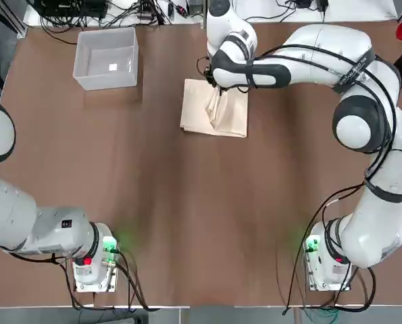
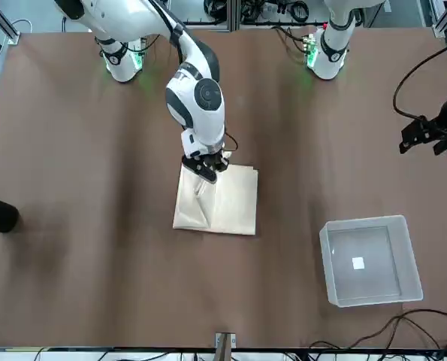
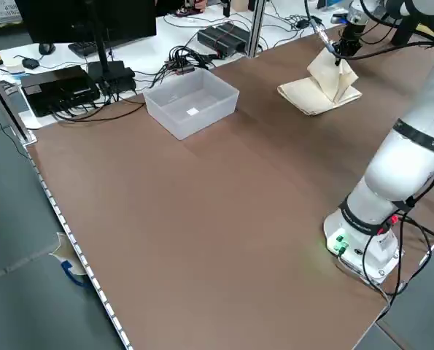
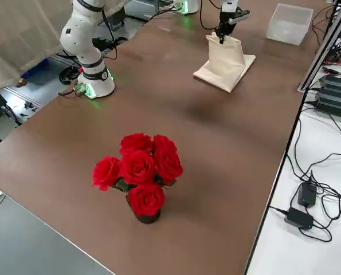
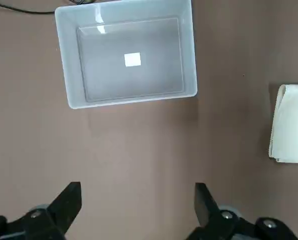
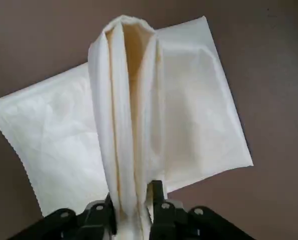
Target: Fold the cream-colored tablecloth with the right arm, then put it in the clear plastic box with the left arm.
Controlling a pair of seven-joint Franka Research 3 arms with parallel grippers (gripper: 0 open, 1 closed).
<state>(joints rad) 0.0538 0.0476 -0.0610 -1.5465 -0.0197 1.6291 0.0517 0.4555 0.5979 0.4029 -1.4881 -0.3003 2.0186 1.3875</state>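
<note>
The cream-colored tablecloth (image 1: 231, 115) lies folded on the brown table, slightly beyond its middle. One fold of it is pulled up into a peak (image 6: 123, 100). My right gripper (image 6: 131, 200) is opening around that peak from above, letting go of the fabric; it also shows in the front view (image 2: 206, 174). The clear plastic box (image 1: 86, 57) stands empty at the far left, a white mark on its base. My left gripper (image 5: 137, 192) hovers open, high above the table on the near side of the box (image 5: 63, 60), with an edge of the tablecloth (image 5: 291, 125) to one side.
A bunch of red roses (image 4: 138, 175) in a small pot stands near the table's right edge. Cables and electronics (image 3: 63, 87) lie beyond the far edge, behind the box. Both arm bases (image 1: 92, 263) sit at the near edge.
</note>
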